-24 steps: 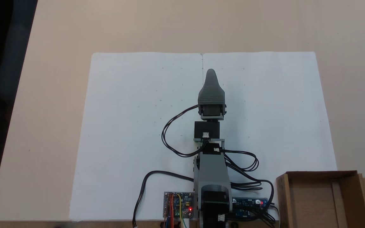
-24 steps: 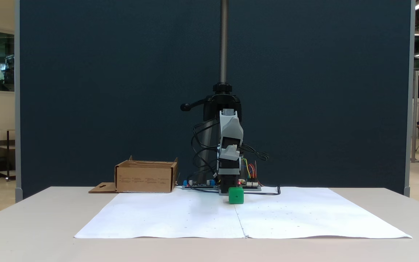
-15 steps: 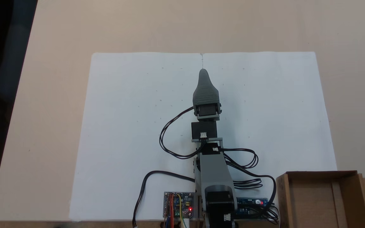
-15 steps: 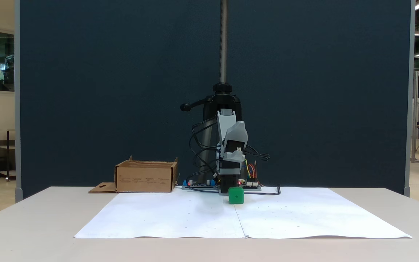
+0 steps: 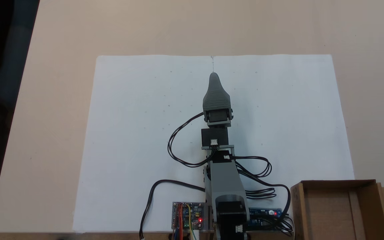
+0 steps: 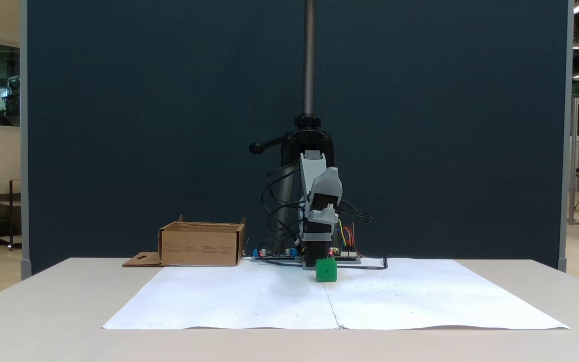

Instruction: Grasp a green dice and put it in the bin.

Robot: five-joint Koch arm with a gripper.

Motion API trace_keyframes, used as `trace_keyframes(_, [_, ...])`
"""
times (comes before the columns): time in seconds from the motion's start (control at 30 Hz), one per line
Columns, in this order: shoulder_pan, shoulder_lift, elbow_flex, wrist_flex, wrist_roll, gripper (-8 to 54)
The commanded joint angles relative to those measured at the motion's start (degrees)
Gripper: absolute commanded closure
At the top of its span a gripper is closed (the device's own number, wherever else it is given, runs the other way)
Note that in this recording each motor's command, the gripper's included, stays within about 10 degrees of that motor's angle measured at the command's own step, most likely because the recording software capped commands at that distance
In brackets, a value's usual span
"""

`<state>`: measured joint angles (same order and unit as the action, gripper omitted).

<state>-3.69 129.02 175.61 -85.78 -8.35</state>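
Green dice (image 6: 326,270) sits on the white paper (image 6: 249,301), directly in front of the arm's base as the front fixed view shows it. Gripper (image 5: 214,77) points outward above it; jaws overlap, so grip state cannot be told. Versus 0.8 s ago the gripper has swung slightly leftward in the top view, then held. Dice ungrasped; cardboard bin (image 6: 201,245) well apart.
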Motion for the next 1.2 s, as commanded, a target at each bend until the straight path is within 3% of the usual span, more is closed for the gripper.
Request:
trace_keyframes(0.0, [-0.7,6.3,3.7,-1.0,3.2,3.3])
trace_keyframes(0.57, [-0.7,6.3,2.8,2.7,2.8,5.2])
trace_keyframes(1.17, [1.4,6.3,-13.9,44.0,3.0,4.8])
